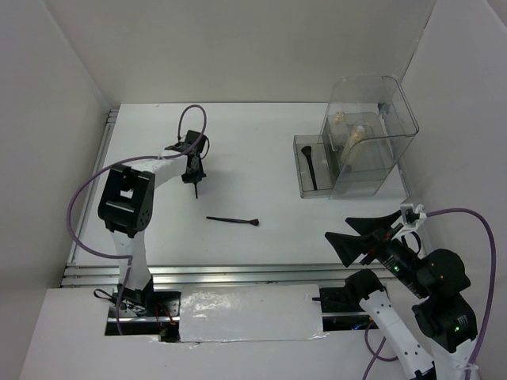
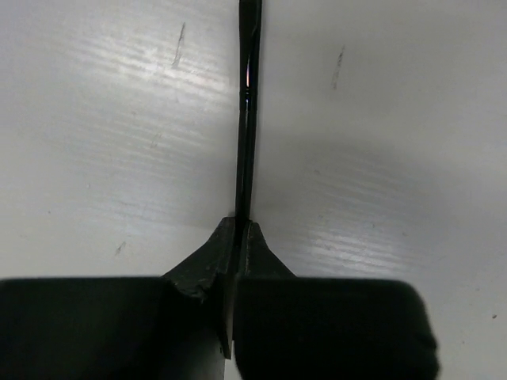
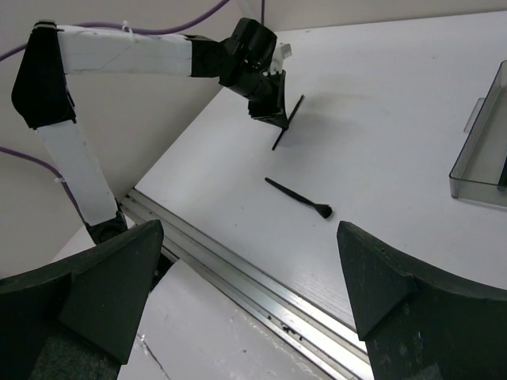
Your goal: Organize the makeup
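My left gripper (image 1: 193, 176) is over the left half of the table, shut on a thin black makeup pencil (image 2: 247, 119). The pencil sticks out past the fingertips (image 2: 255, 237). In the right wrist view the pencil (image 3: 288, 123) hangs tilted from that gripper (image 3: 269, 107), its lower end close to the table. A second thin black brush (image 1: 234, 220) lies flat in the middle of the table, also seen as the brush (image 3: 299, 198). My right gripper (image 1: 360, 233) is open over the near right edge, holding nothing. Beige makeup items (image 1: 352, 134) sit inside the clear box.
A tall clear plastic box (image 1: 396, 119) stands at the back right. Its low front tray (image 1: 301, 146) holds a black brush (image 1: 309, 166). White walls close in on the left, back and right. An aluminium rail (image 1: 238, 273) runs along the near edge.
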